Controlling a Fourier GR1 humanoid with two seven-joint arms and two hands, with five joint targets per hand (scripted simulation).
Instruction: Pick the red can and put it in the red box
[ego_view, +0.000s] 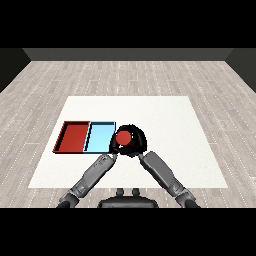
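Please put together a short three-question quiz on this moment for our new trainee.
1. True or false: the red can already lies inside the red tray.
2. Which tray is nearer the can? A) the red tray B) the light blue tray C) both equally near
3. Fill in: the fingers of the right hand are curled round the ____.

Key
1. False. The can is over the white table, to the right of both trays.
2. B. The light blue tray lies between the red tray and the can.
3. Red can. The left hand sits close beside it; whether it touches the can cannot be told.
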